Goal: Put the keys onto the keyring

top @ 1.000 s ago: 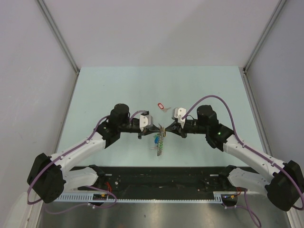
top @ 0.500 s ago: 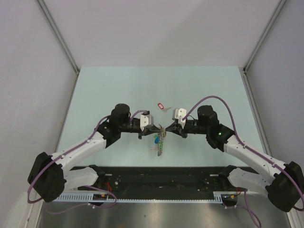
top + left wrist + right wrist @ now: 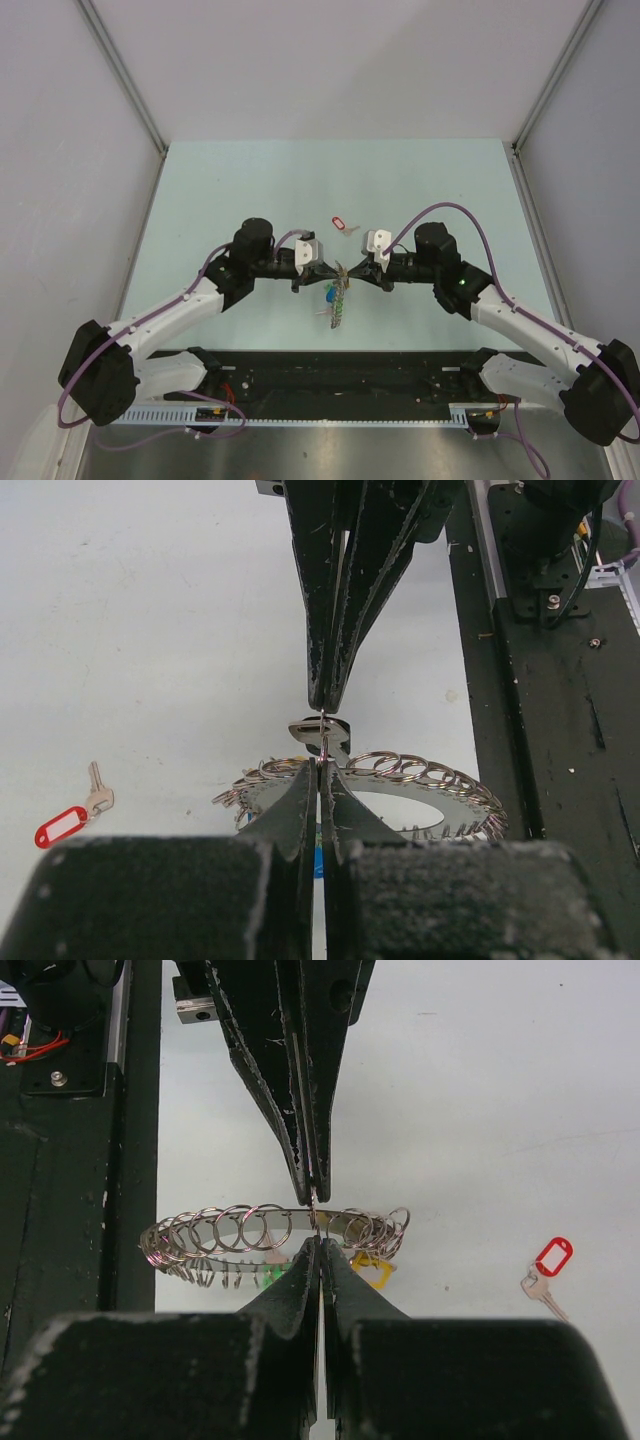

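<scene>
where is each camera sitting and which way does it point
Top external: above and behind the robot, looking down at the table; both arms show, left gripper and right gripper meeting at the keyring.
Left wrist: on the left arm, facing the right gripper across the keyring; own shut jaws at the bottom.
Right wrist: mirrored, facing the left gripper; own shut jaws below.
Both wrist views share the keyring and the red-tagged key.

1. From above and behind the arm bases (image 3: 95, 378), we look down over the whole table (image 3: 250, 180).
2. Our two wrist views sit close, facing each other across the keyring (image 3: 420, 772).
3. All three share the red-tagged key (image 3: 339, 223) and that ring.
</scene>
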